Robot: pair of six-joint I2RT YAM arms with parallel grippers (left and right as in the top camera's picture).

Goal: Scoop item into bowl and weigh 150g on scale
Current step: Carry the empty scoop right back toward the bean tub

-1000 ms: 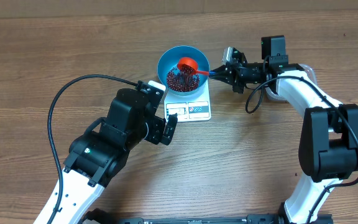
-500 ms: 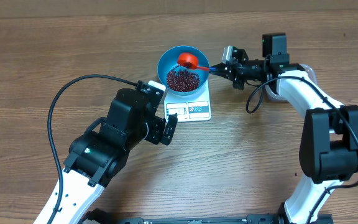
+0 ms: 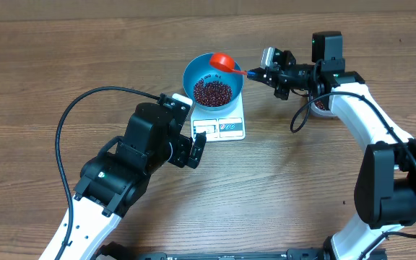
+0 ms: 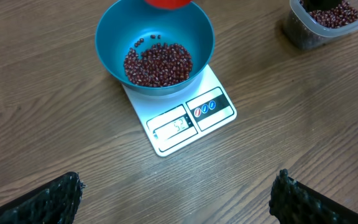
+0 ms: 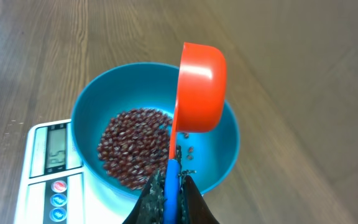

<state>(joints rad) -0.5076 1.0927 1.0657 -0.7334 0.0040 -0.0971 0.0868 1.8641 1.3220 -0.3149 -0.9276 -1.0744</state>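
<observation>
The blue bowl stands on the white scale with a heap of dark red-brown beans inside. My right gripper is shut on the blue handle of a red scoop, which hangs over the bowl's far rim. In the right wrist view the scoop is turned on its side above the beans, and the fingers clamp the handle. My left gripper is open over bare wood, in front of the scale and the bowl.
A clear plastic tub with more beans stands to the right of the scale, partly hidden under the right arm in the overhead view. A black cable loops over the table at the left.
The right gripper has lifted the red scoop out of the bowl and drawn it up and back toward the far rim. The left arm has not moved.
</observation>
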